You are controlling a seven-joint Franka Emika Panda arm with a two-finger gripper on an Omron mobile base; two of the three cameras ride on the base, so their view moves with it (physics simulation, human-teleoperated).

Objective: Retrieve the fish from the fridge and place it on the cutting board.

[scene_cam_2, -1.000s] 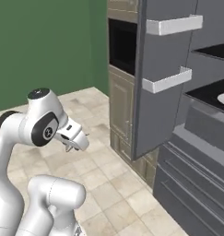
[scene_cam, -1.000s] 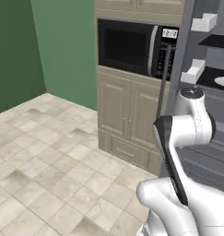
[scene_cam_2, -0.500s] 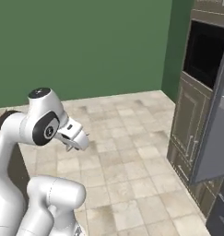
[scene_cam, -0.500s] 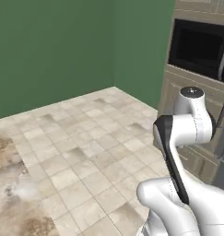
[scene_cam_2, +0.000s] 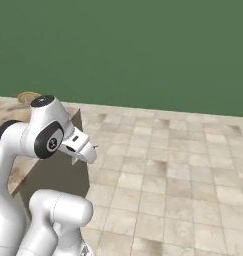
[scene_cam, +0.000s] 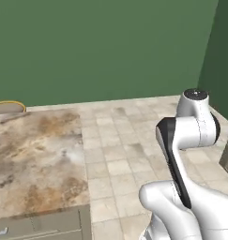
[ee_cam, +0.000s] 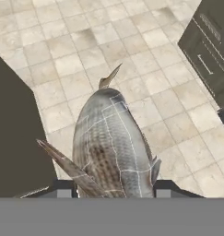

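A robot arm carries the fish (ee_cam: 114,147) across a simulated kitchen, its gripper (ee_cam: 112,189) pinching the mottled grey body between two dark finger tips, one at each flank, with the fish's length running away from the hand and a thin fin trailing low to the left. Seen from the hand, the catch hangs over pale floor tiles (ee_cam: 62,50), with a dark cabinet front (ee_cam: 210,55) at the far right. From behind the arm, the base faces a green wall (scene_cam: 101,47); a marbled beige countertop (scene_cam: 35,154) spreads at the left with a drawer front below its near edge, and a round, yellow-rimmed item (scene_cam: 8,107) sits at its far left corner, too small to identify. In the right base view the hand is folded in close to the arm, over the floor just right of the counter's dark end panel (scene_cam_2: 53,175). The retrieval half of the job looks done, with the fish out and firmly held. Still to come, by this reading, is finding the cutting board, carrying the fish over it, lowering and letting go.
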